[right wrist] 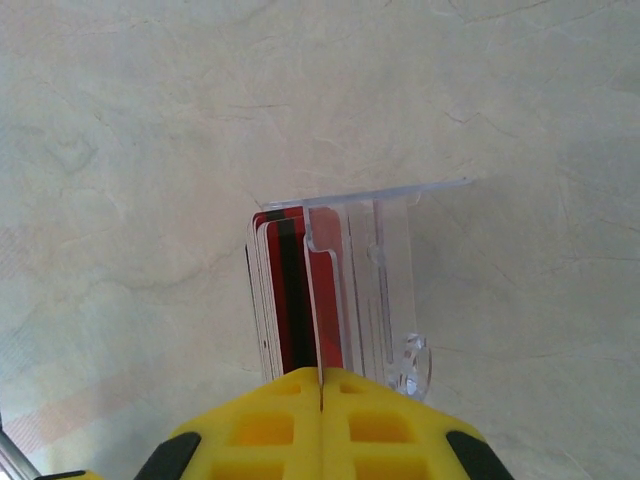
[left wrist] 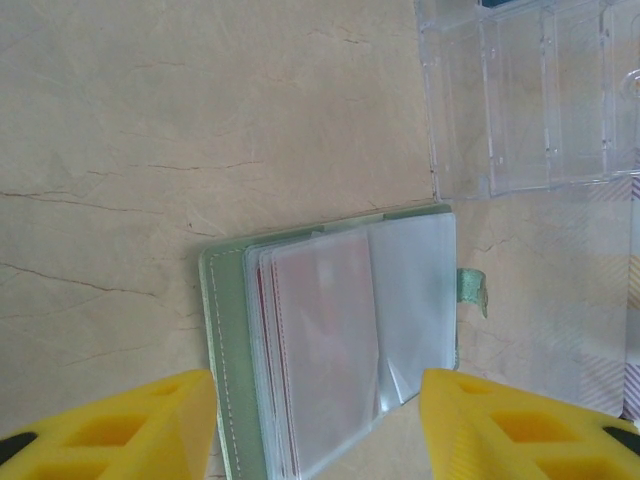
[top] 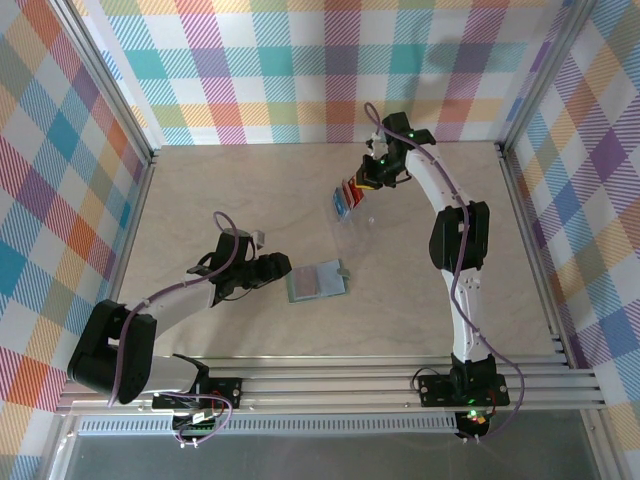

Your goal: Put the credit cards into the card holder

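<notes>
light: bright, even | shadows: soft, faint | wrist cams: near edge blurry

The card holder [left wrist: 330, 340] is cut off by the left wrist view's lower edge, the clear tray [left wrist: 530, 110] by its top. The lower ends of the red cards [right wrist: 285, 300] are hidden behind the right end effector [right wrist: 321, 385].

The pale beige marbled table [top: 250, 180] in front of me is carrying two things directly. The card holder [left wrist: 330, 350] is lying flat and open on it, toward my left side, clear sleeves facing up. A clear plastic tray [left wrist: 540, 90] is resting on the table just beside the holder's far corner, reaching away toward my right.
</notes>
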